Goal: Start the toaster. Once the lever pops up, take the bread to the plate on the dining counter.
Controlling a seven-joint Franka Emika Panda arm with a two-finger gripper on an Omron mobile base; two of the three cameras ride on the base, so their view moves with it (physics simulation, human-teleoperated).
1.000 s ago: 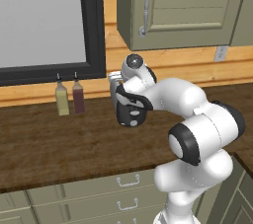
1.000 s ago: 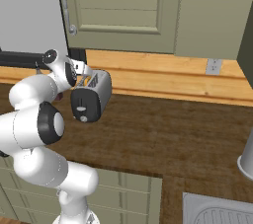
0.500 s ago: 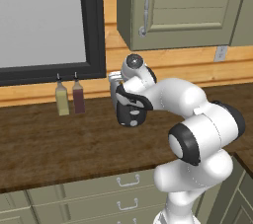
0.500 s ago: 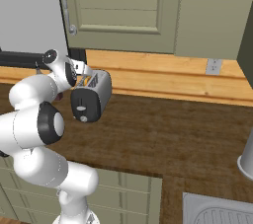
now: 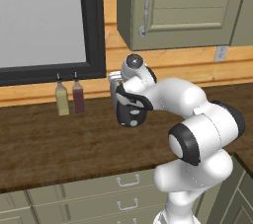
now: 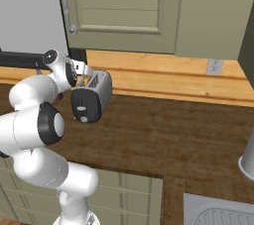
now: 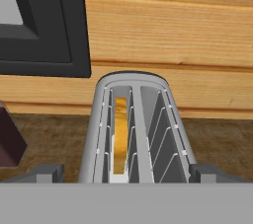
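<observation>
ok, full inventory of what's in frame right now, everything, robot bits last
toaster: 1, silver with black end panel, on the dark wood worktop by the wall
bread: 1, golden-tan, standing in the toaster's left slot in the hand view
bottles: 2, one olive-yellow, one dark red, under the window
window: 1, black frame
wall cabinet: 1, olive, silver handle
outlet: 1, grey, on the wood backsplash
drawers: olive, silver handles
sink: 1, grey, lower right
gripper: 1, open, above the toaster
</observation>
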